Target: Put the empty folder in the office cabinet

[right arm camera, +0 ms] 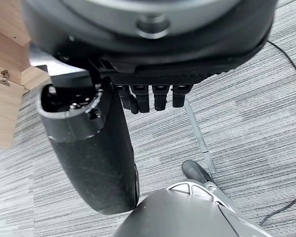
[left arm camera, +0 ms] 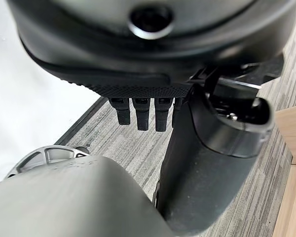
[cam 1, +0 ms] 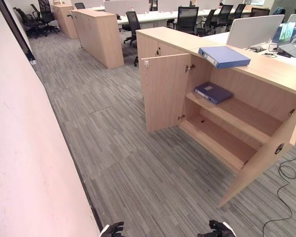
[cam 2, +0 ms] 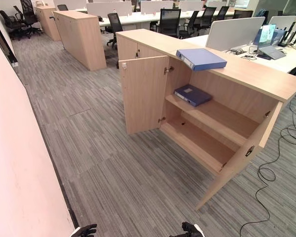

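Folder point(cam 1: 224, 56), light blue, is lying flat on the cabinet top point(cam 1: 266, 69), near its front edge and above the open compartment, touched by neither hand; whether it is empty cannot be told from outside; a second, darker blue folder point(cam 1: 213, 92) is resting on the middle shelf point(cam 1: 237, 114) toward the shelf's left end, its far edge partly sitting in shadow; both cabinet doors are standing open, the left door point(cam 1: 163, 91) facing the camera, the right door point(cam 1: 266, 158) swung out and seen edge-on; the bottom shelf's back corner is sinking into shadow; left hand point(cam 1: 113, 229) and right hand point(cam 1: 218, 229) are hanging low at the bottom edge, cut off by it, well apart from the cabinet; in the wrist views the fingers point(left arm camera: 139, 114) are hanging straight and relaxed over grey carpet point(cam 1: 113, 128), holding nothing; desks, monitors and office chairs point(cam 1: 187, 19) are crowding the background, small and hard to separate.
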Motion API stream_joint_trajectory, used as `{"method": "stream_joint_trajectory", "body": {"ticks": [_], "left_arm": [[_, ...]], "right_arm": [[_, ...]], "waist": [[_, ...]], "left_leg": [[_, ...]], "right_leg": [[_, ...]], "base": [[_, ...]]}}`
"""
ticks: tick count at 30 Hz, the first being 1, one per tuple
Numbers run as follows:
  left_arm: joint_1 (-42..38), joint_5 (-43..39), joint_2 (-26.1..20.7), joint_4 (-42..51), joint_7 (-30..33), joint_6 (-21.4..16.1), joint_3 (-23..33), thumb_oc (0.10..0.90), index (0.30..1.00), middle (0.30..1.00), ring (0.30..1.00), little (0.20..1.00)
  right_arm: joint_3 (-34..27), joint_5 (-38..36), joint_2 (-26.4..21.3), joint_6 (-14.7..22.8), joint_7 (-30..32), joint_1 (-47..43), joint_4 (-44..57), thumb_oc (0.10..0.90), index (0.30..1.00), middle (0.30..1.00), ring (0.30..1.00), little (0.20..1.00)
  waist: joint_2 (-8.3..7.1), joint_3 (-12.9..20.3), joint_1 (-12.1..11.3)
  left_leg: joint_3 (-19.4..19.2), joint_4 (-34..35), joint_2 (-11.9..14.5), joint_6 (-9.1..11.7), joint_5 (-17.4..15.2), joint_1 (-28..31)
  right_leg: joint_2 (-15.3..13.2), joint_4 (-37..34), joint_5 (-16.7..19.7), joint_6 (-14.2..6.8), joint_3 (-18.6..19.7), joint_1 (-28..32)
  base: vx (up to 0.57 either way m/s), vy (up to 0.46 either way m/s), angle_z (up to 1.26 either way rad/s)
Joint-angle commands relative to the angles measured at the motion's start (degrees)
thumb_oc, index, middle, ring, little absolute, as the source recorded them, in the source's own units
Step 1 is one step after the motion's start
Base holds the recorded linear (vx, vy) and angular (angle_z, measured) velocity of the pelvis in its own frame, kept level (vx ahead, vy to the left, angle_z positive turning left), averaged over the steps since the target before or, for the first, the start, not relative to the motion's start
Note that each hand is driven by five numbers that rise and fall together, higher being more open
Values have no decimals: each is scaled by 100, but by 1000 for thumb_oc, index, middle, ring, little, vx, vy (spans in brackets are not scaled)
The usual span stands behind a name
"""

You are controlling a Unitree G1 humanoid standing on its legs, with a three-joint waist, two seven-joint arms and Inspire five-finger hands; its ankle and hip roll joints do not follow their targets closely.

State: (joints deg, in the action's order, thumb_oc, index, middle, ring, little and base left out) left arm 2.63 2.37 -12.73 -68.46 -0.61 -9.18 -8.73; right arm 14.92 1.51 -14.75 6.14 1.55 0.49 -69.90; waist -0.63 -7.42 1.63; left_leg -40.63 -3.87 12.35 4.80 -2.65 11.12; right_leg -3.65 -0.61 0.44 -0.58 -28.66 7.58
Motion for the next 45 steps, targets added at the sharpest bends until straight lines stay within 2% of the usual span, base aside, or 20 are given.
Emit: {"method": "stream_joint_trajectory", "body": {"ticks": [1, 9, 10, 13, 15, 17, 20, 23, 26, 29, 34, 37, 42, 45], "left_arm": [[-205, -111, -191, 82, 16, -168, -187, 800, 900, 900, 900, 900], [-242, -168, -261, 88, 75, -153, -137, 800, 900, 900, 900, 900], [-253, -209, -286, 86, 91, -155, -120, 800, 900, 900, 900, 900], [-304, -252, -321, 94, 101, -157, -92, 800, 900, 900, 900, 900], [-336, -248, -331, 128, 119, -154, -122, 800, 900, 900, 900, 900], [-329, -239, -320, 146, 107, -149, -151, 800, 900, 900, 900, 900], [-305, -184, -291, 110, 125, -121, -201, 800, 900, 900, 900, 900], [-253, -167, -254, 59, 165, -98, -220, 800, 900, 900, 900, 900], [-200, -169, -260, 13, 176, -61, -189, 800, 900, 900, 900, 900], [-170, -104, -272, -45, 180, -20, -210, 800, 900, 900, 900, 900], [-187, -55, -305, -77, 156, 33, -228, 800, 900, 900, 900, 900], [-45, 112, -230, -93, 208, -28, -371, 800, 900, 900, 900, 900], [-72, 161, -192, -23, 323, -62, -465, 800, 900, 900, 900, 900], [-124, 89, -213, 53, 408, -106, -456, 800, 900, 900, 900, 900]], "right_arm": [[268, 97, -146, -129, -36, 71, -479, 800, 900, 900, 900, 900], [321, 173, -187, -134, -53, 54, -461, 800, 900, 900, 900, 900], [332, 198, -203, -136, -66, 63, -457, 800, 900, 900, 900, 900], [346, 231, -269, -141, -76, 69, -443, 800, 900, 900, 900, 900], [323, 236, -317, -164, -71, 83, -453, 800, 900, 900, 900, 900], [322, 259, -335, -192, -76, 99, -476, 800, 900, 900, 900, 900], [350, 320, -341, -202, -64, 105, -488, 800, 900, 900, 900, 900], [435, 370, -346, -202, -58, 35, -475, 800, 900, 900, 900, 900], [462, 380, -361, -200, -84, -2, -429, 800, 900, 900, 900, 900], [500, 411, -341, -201, -91, -49, -430, 800, 900, 900, 900, 900], [442, 377, -287, -219, -95, -119, -482, 800, 900, 900, 900, 900], [428, 299, -157, -222, -62, -161, -462, 800, 900, 900, 900, 900], [432, 163, -59, -196, -28, -309, -254, 800, 900, 900, 900, 900], [365, -100, -11, -143, 10, -421, -5, 800, 900, 900, 900, 900]], "waist": [[135, -89, 71], [45, -185, 46], [-19, -252, 25], [-153, -365, -39], [-197, -477, -80], [-165, -518, -63], [-138, -484, -47], [-77, -474, -94], [-91, -524, -113], [-94, -542, -135], [-98, -416, -192], [-186, -377, -314], [-317, -251, -385], [-417, -205, -432]], "left_leg": [[-85, 16, 405, 85, 731, -233], [-130, -657, 659, 187, 618, -399], [-131, -1132, 813, 256, 591, -535], [-69, -2078, 1011, 440, 675, -788], [24, -2647, 1189, 587, 842, -953], [42, -2459, 1286, 577, 925, -937], [184, -1498, 1243, 415, 937, -936], [780, -156, 1353, 435, 1298, -968], [867, 245, 1585, 477, 1452, -878], [964, 409, 1740, 490, 1474, -976], [902, 227, 1569, 553, 1464, -1312], [900, 25, 1250, 482, 1403, -1597], [676, -19, 561, 154, 1078, -1763], [526, -76, 156, -79, 796, -1826]], "right_leg": [[-107, 70, -908, -341, 191, 520], [-24, 65, -1016, -233, 258, 621], [6, 47, -1067, -181, 303, 670], [62, -107, -1132, -88, 344, 866], [145, -170, -1181, -34, 342, 1039], [233, -170, -1232, -7, 327, 1136], [195, -32, -1237, -106, 306, 1069], [172, 342, -1435, -276, 426, 941], [165, 649, -1677, -344, 518, 901], [146, 944, -1958, -357, 687, 867], [58, 934, -2102, -511, 873, 947], [-104, 923, -1997, -682, 834, 1039], [-557, 1067, -1400, -1101, 747, 890], [-890, 1256, -801, -1334, 680, 757]], "base": [[20, -55, 10], [42, -104, 4], [52, -157, 6], [86, -193, 8], [129, -140, 11], [145, -6, 9], [110, 123, 14], [185, 199, 15], [237, 114, -12], [305, 129, 4], [371, 194, -5], [385, 174, 0], [316, 211, 31], [266, 209, -55]]}}
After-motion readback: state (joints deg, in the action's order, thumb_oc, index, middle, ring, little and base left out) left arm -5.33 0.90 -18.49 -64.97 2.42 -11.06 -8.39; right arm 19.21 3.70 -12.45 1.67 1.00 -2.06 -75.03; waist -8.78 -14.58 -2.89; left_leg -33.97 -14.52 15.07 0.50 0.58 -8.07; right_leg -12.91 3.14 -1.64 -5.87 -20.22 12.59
